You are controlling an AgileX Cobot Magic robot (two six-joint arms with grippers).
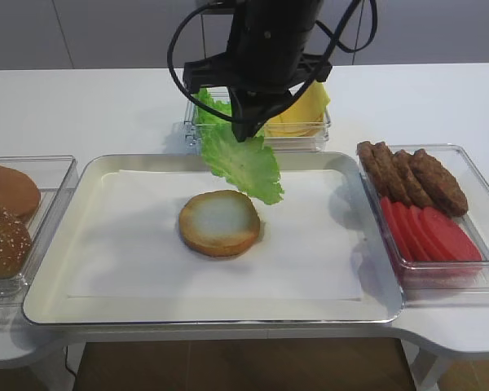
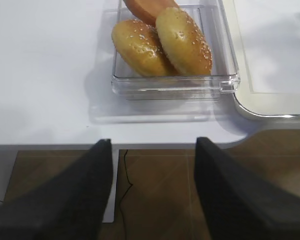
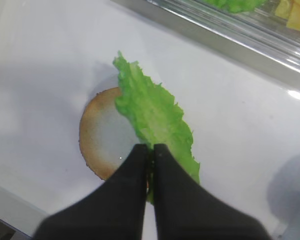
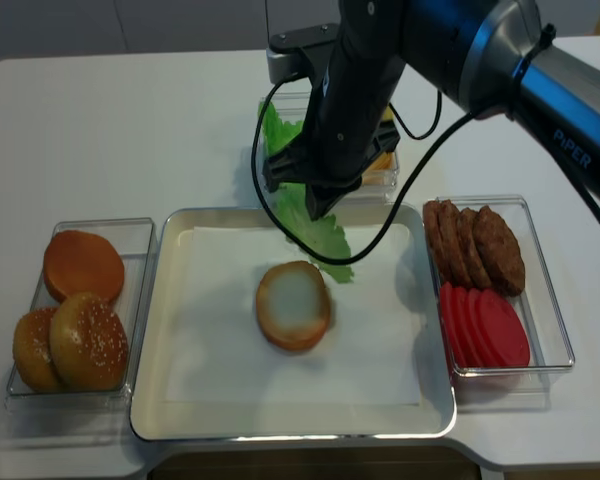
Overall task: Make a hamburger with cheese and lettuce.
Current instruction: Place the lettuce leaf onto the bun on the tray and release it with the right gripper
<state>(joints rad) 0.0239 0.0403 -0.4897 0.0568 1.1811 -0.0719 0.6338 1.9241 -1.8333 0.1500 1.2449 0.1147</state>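
- Right gripper (image 3: 152,150) pinches one edge of the lettuce (image 3: 152,112); leaf hangs above the tray (image 1: 57,220), long axis running from the fingers toward the bun half (image 1: 219,222).
- Bun half lies just beyond and below the leaf tip.
- Left gripper (image 2: 152,190) hangs part open, empty, off the table edge.
- Cheese (image 1: 306,110) sits in the far container.

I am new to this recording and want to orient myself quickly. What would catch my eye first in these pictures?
First, the right gripper, shut on the lettuce, which hangs above the tray, just behind the bun half lying cut face up on white paper at the tray's middle. Next, the red tomato slices and brown patties in a clear box on the right, and the sesame buns in a box on the left.
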